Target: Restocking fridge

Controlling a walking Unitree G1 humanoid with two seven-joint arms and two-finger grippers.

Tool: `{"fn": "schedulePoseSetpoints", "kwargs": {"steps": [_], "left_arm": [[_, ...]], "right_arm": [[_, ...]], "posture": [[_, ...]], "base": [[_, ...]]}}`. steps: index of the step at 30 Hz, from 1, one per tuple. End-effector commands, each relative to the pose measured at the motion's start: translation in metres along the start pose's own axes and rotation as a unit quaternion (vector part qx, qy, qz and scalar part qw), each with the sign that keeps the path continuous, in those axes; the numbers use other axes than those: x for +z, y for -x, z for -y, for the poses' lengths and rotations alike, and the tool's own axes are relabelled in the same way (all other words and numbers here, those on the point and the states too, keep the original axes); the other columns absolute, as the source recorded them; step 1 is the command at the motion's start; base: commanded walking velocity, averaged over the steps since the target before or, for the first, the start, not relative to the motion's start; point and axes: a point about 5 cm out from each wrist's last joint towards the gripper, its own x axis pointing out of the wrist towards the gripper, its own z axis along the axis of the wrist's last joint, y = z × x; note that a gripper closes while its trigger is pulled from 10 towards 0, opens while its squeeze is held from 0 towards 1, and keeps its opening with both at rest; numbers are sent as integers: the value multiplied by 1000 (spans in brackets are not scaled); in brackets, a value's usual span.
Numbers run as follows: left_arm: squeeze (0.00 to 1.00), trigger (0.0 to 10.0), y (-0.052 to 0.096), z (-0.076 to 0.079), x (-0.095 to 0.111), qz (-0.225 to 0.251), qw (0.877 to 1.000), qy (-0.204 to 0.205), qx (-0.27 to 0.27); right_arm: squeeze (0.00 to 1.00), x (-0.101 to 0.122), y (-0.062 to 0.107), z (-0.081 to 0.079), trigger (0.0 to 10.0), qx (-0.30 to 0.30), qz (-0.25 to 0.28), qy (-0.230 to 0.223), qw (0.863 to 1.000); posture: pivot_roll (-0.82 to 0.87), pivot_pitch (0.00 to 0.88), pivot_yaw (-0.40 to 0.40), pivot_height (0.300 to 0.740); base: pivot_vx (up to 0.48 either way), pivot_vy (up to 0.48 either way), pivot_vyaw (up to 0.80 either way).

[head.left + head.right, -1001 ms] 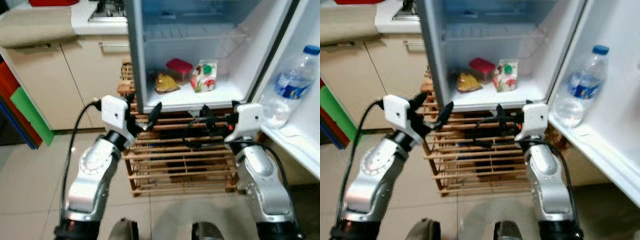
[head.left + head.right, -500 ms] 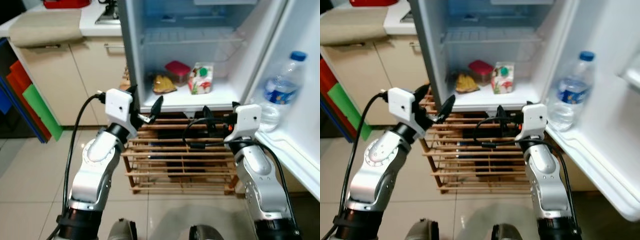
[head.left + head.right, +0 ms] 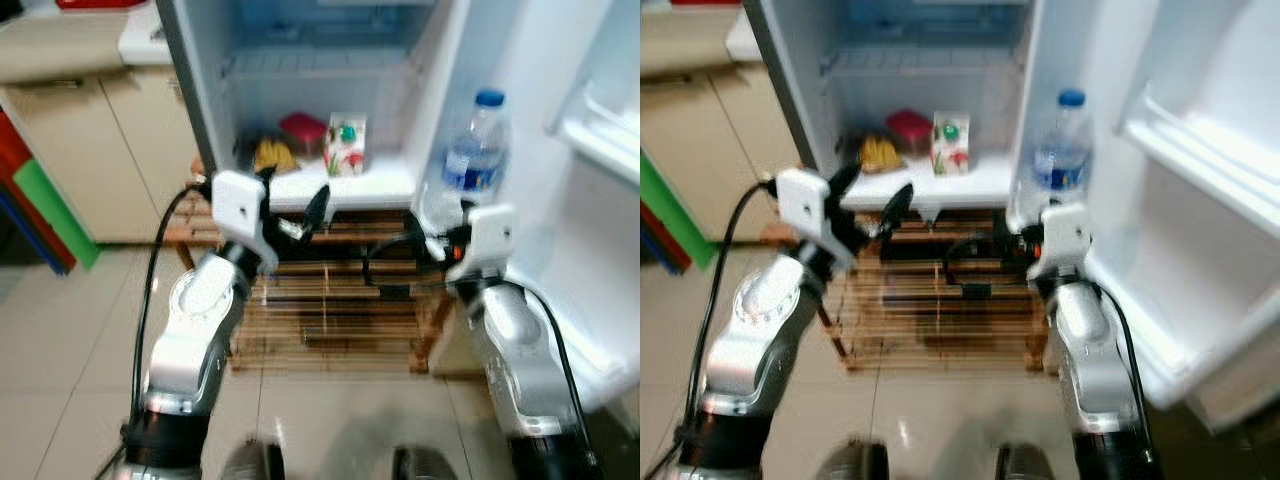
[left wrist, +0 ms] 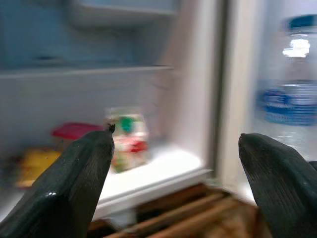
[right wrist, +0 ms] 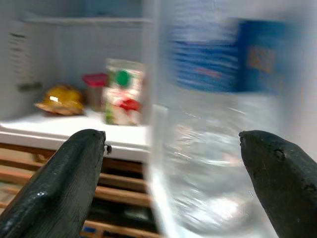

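My view has swung since a moment ago, so the open fridge [image 3: 300, 60] now sits at twelve o'clock and its door [image 3: 560, 200] fills three o'clock, meaning I've turned to face the shelves. The wooden rack [image 3: 340, 300] lies below. The water bottle [image 3: 468, 165] stands in the door, right before my right pincer [image 5: 171, 148], spread apart and empty; my left pincer [image 3: 290, 215], also apart, points at the carton [image 3: 343, 145], red box [image 3: 303, 128] and yellow pack [image 3: 268, 155]
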Motion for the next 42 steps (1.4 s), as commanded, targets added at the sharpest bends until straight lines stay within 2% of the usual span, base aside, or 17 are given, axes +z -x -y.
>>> {"fn": "schedulePoseSetpoints", "kwargs": {"steps": [1,12,24,36,42], "left_arm": [[0,10000,-1,-3,3,0,1000,-17,4],[0,10000,-1,-2,-1,-4,1000,-9,4],[0,10000,-2,0,-2,-5,1000,-9,-11],[0,10000,0,-2,-2,-4,999,-31,-15],[0,10000,-1,-6,-3,-5,1000,-25,-8]], "right_arm": [[0,1,-1,-1,10000,2,3,-6,1000],[0,0,0,-3,10000,7,3,-6,1000],[0,-5,3,1,10000,-7,-9,-5,1000],[0,-5,3,2,10000,-15,-9,8,1000],[0,-6,2,-1,10000,-10,-10,7,1000]], "posture": [[-89,0,43,671],[-93,0,40,671],[-96,0,41,671],[-97,0,47,671],[-91,0,48,671]], "base": [[-420,0,0],[-402,-117,0],[0,0,0],[442,0,0],[367,-304,0]]}}
